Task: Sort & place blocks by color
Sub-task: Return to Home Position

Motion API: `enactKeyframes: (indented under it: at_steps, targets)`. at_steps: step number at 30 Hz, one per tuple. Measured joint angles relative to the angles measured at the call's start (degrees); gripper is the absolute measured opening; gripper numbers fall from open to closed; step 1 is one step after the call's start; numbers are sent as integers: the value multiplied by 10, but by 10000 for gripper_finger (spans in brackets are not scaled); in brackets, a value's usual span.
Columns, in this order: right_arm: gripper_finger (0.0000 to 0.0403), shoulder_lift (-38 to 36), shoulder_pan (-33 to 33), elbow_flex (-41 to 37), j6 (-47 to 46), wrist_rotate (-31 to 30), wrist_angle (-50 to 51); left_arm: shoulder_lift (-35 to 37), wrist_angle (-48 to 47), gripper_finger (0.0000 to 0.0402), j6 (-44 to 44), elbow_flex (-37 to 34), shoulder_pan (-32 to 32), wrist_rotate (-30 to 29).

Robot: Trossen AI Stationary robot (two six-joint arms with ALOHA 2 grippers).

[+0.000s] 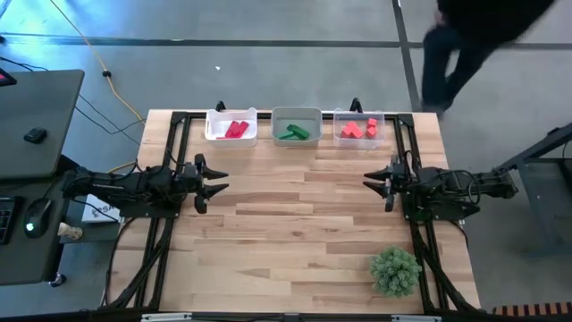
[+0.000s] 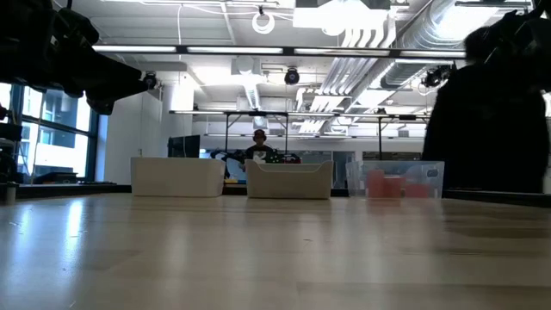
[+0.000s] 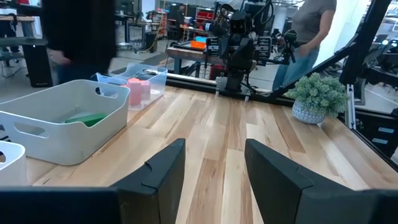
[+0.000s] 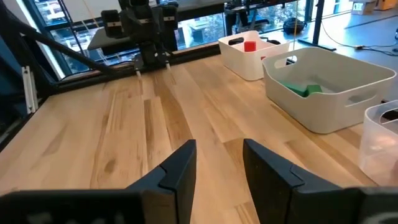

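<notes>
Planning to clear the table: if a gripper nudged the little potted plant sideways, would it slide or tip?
Probably slide: its pot looks low and squat on the smooth wooden table. The bushy top would likely give when pressed, so push at the pot. Small and leafy, it is probably light.

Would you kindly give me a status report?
Left gripper, right gripper: open, empty. Red blocks, green blocks, more red blocks binned separately. Plant nearby, not obstructing.

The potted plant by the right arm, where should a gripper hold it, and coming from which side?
Probably the small round pot, approached low and level from the open table side. From above, the bushy foliage hides the pot, and leaves would give when squeezed.
</notes>
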State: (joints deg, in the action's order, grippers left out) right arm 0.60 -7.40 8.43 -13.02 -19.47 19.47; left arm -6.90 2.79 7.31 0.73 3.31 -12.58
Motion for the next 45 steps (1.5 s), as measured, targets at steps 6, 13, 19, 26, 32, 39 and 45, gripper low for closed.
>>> enactKeyframes:
  at_steps: [6, 13, 19, 26, 32, 39, 45]
  targets:
    - [122, 0, 0, 0, 4, 6, 2, 0, 0, 156, 0, 0, 0, 0]
    - [122, 0, 0, 0, -146, 9, 2, 0, 0, 156, 0, 0, 0, 0]
    - [122, 0, 0, 0, -180, 9, 2, 0, 0, 156, 0, 0, 0, 0]
    - [122, 0, 0, 0, -163, 9, 2, 0, 0, 156, 0, 0, 0, 0]
    - [122, 0, 0, 1, -165, 9, 2, 0, 0, 156, 0, 0, 0, 0]
    - [122, 0, 0, 1, -166, 9, 2, 0, 0, 156, 0, 0, 0, 0]
    - [122, 0, 0, 1, -166, 9, 2, 0, 0, 156, 0, 0, 0, 0]
